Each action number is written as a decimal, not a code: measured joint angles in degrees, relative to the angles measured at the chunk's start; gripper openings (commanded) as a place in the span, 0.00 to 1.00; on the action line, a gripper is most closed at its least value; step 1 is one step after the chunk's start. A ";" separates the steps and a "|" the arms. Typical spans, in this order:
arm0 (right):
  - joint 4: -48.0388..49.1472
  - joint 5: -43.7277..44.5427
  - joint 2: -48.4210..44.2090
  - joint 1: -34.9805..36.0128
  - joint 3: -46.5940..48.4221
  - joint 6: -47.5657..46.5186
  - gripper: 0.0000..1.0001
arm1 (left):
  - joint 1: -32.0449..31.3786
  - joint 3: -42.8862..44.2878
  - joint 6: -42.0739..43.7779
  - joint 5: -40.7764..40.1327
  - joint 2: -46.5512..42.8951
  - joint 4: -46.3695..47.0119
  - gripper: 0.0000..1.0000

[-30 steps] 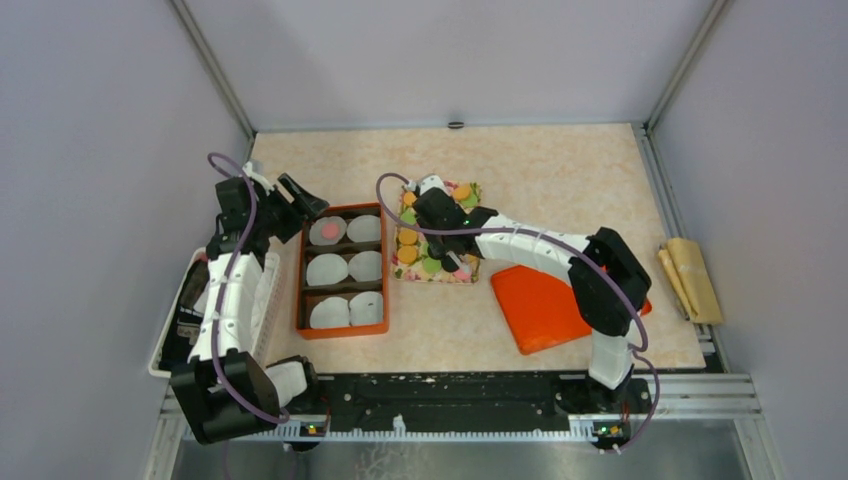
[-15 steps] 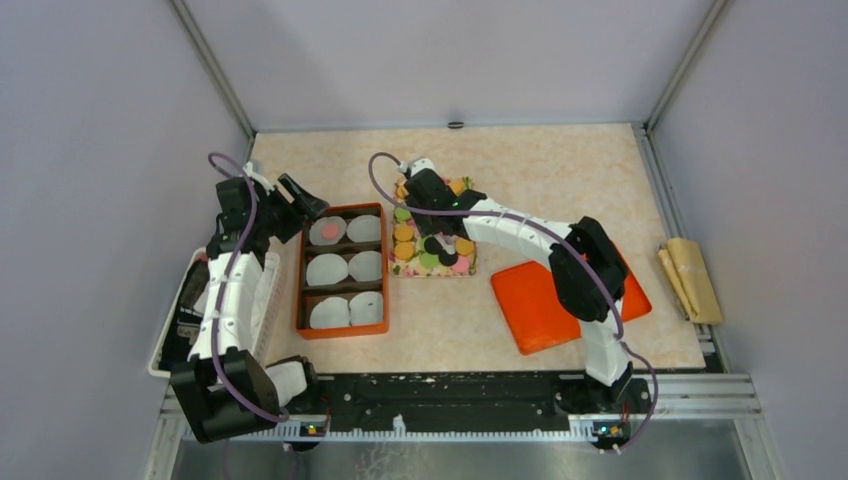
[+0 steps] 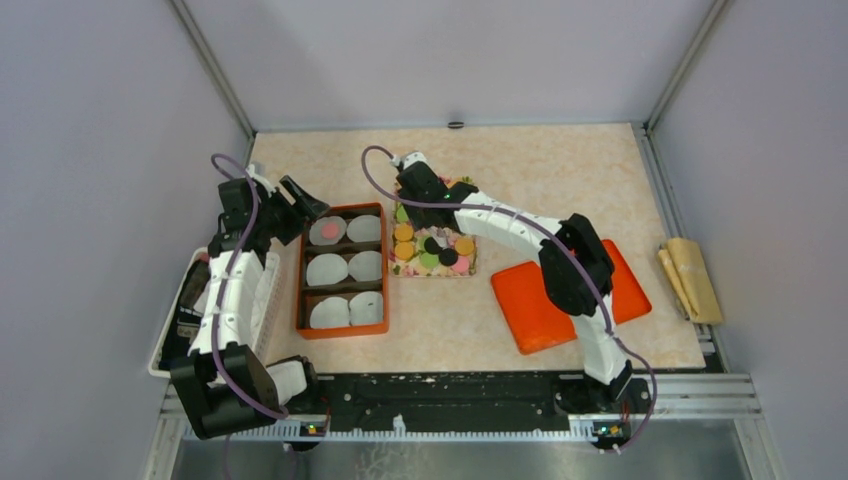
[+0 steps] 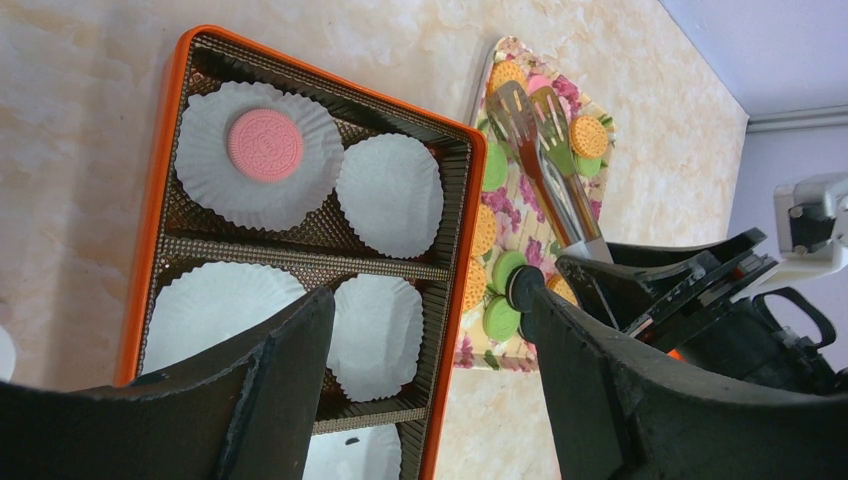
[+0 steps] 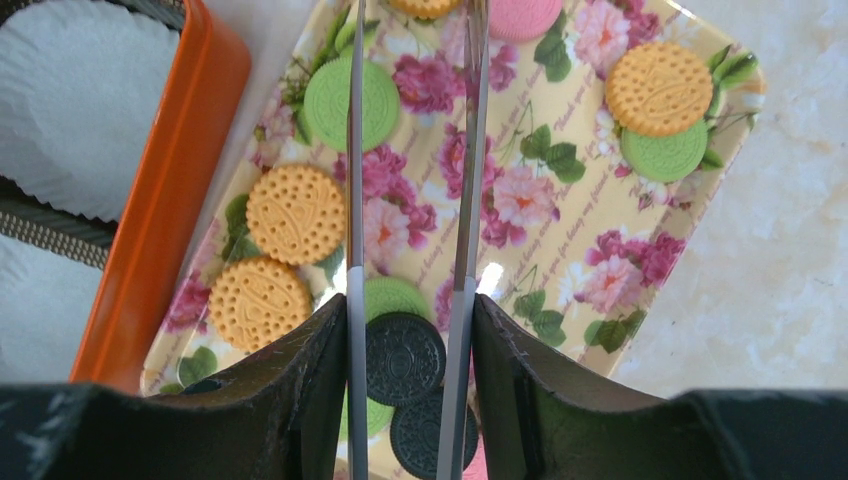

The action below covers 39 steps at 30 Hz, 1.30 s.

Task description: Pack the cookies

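top external: high behind the arm bases, looked down over the whole worktop (image 3: 560, 170) | left wrist: slanted down, mid-range, on orange box (image 4: 152, 210) and floral tray (image 4: 520, 215) | right wrist: close above tray, along the tongs (image 5: 468, 150) | shared by all: box, tray

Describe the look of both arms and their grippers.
The left arm and right arm look alike: white shell links between bulky black joints, with a thin purple cable looping along each. The left gripper and right gripper have broad, matte black, curved fingers.
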 measured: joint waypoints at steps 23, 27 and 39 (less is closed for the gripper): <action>-0.22 1.18 -3.50 -0.28 -2.32 -1.14 0.25 | 0.76 0.09 1.46 -2.47 -0.33 -0.79 0.78; 0.04 1.97 -9.38 0.79 -3.89 -1.84 0.26 | 1.44 0.15 1.44 -2.27 -0.02 -0.90 0.78; 0.20 0.11 -17.33 11.34 -6.58 -2.82 0.27 | 2.97 1.64 1.44 -1.97 1.01 -0.98 0.79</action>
